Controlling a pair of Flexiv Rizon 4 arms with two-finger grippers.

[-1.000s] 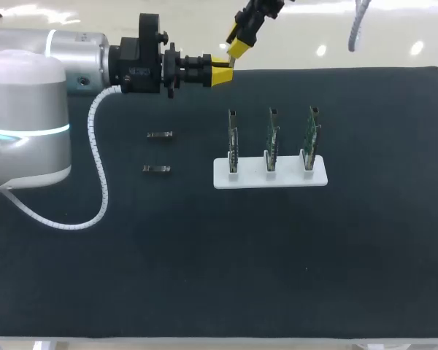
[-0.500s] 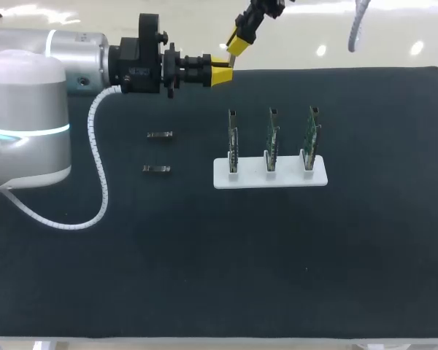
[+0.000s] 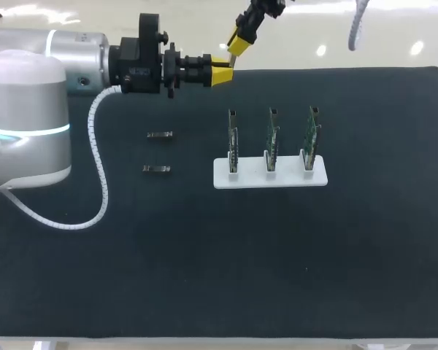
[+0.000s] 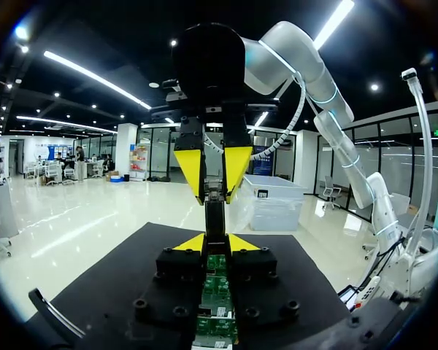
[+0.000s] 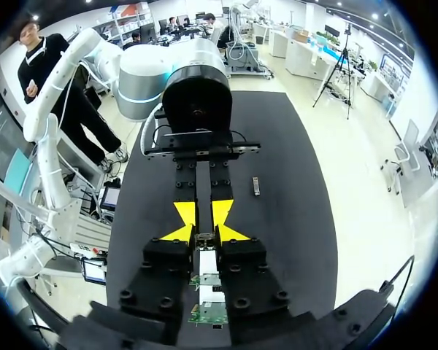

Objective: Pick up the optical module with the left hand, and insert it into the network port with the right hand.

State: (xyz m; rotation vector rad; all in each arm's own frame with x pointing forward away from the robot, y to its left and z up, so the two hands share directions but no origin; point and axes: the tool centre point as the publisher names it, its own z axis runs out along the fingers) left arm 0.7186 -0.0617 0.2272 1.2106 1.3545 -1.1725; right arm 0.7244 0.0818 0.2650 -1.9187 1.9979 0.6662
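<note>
A slim dark optical module [image 3: 230, 63] hangs in the air above the mat's far edge, held from two sides. My left gripper [image 3: 220, 74] comes in level from the left and is shut on one end. My right gripper [image 3: 238, 47] comes down from behind and is shut on the other end. In the left wrist view the module [image 4: 215, 211] runs from my left gripper [image 4: 215, 243] up into my right gripper [image 4: 214, 175]. In the right wrist view my right gripper [image 5: 204, 235] grips the module [image 5: 204, 259], tip to tip with my left gripper [image 5: 203, 212].
A white stand [image 3: 270, 177] holds three upright green port boards [image 3: 272, 135] right of centre on the dark mat [image 3: 219, 255]. Two more modules [image 3: 159, 135] [image 3: 156, 169] lie flat to the stand's left.
My right gripper's fingers have drawn together onto the module's end. The left arm, the module and everything on the mat stayed put.
</note>
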